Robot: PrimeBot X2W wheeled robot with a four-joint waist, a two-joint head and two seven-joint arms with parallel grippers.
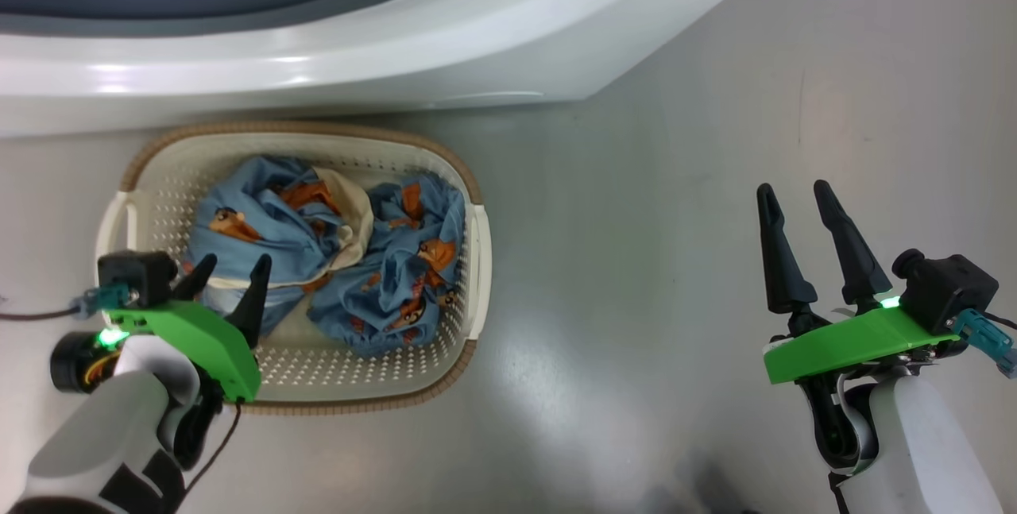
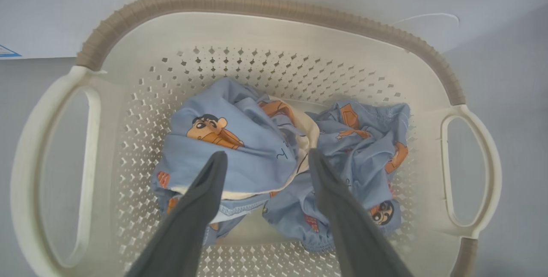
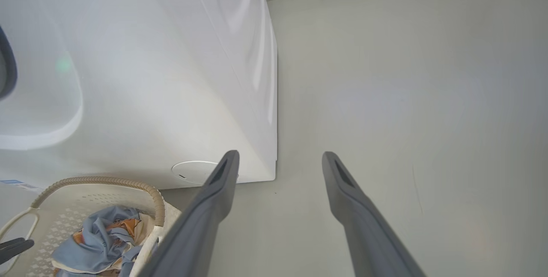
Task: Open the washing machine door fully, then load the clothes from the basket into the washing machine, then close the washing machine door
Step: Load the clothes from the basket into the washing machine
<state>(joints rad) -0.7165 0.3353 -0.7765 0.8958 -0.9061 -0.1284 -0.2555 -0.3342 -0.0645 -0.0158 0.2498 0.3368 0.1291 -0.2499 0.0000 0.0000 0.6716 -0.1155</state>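
- The basket (image 1: 479, 260) stands on the floor (image 1: 636, 276), just before the front of the washing machine (image 1: 397, 61). Its far brown rim is very near to the machine's base; I cannot tell if they touch.
- The clothes (image 1: 405, 276) lie inside the basket as two crumpled blue bundles with orange figures. The left bundle shows a cream lining, and the two bundles touch each other in the middle of the basket.
- The left pincer (image 1: 237, 264) hangs over the near left part of the basket, with its fingers apart. In the left wrist view the left pincer (image 2: 267, 153) has its two tips over the left bundle, one at each side of the cream edge. It clamps nothing, and I cannot tell if the tips touch the cloth.
- The right pincer (image 1: 793, 190) is over the bare floor, well apart from the basket and to the right of it. Its fingers are also apart and hold nothing.
- In the right wrist view the right pincer (image 3: 280, 153) points at the floor just beside the right front corner of the machine.
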